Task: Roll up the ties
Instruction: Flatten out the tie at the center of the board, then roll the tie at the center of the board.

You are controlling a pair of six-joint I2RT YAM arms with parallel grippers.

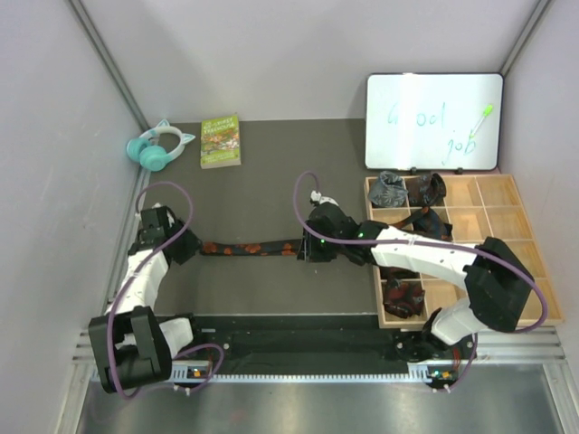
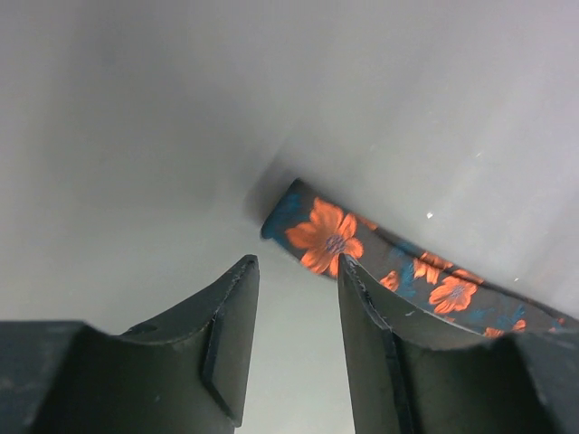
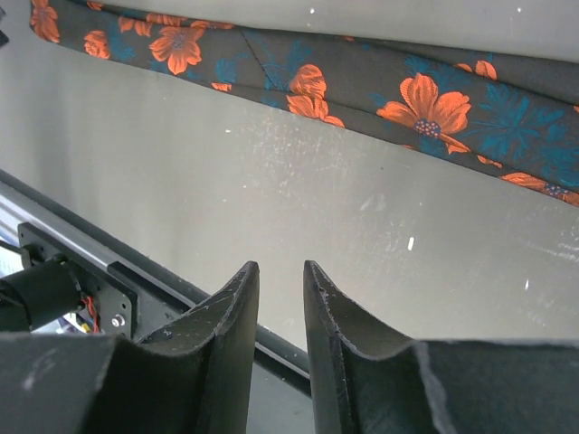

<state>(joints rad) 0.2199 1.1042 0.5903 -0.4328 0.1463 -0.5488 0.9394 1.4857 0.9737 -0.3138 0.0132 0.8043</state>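
A black tie with orange-red flowers (image 1: 253, 247) lies stretched flat across the dark mat between my two grippers. Its narrow end (image 2: 317, 231) rests just beyond my left gripper (image 2: 297, 264), touching the tip of the right-hand finger (image 2: 362, 307). That gripper is open with nothing between the fingers. In the top view the left gripper (image 1: 188, 246) sits at the tie's left end. My right gripper (image 1: 309, 246) is at the tie's wide end. In the right wrist view the tie (image 3: 362, 90) lies ahead of the right gripper (image 3: 280, 267), whose fingers stand slightly apart and hold nothing.
A wooden compartment tray (image 1: 507, 226) at the right holds rolled ties: grey (image 1: 389, 190), dark brown (image 1: 427, 189), maroon (image 1: 403, 297). A whiteboard (image 1: 432, 121) stands behind it. Teal headphones (image 1: 158, 146) and a green book (image 1: 220, 140) lie at the back left.
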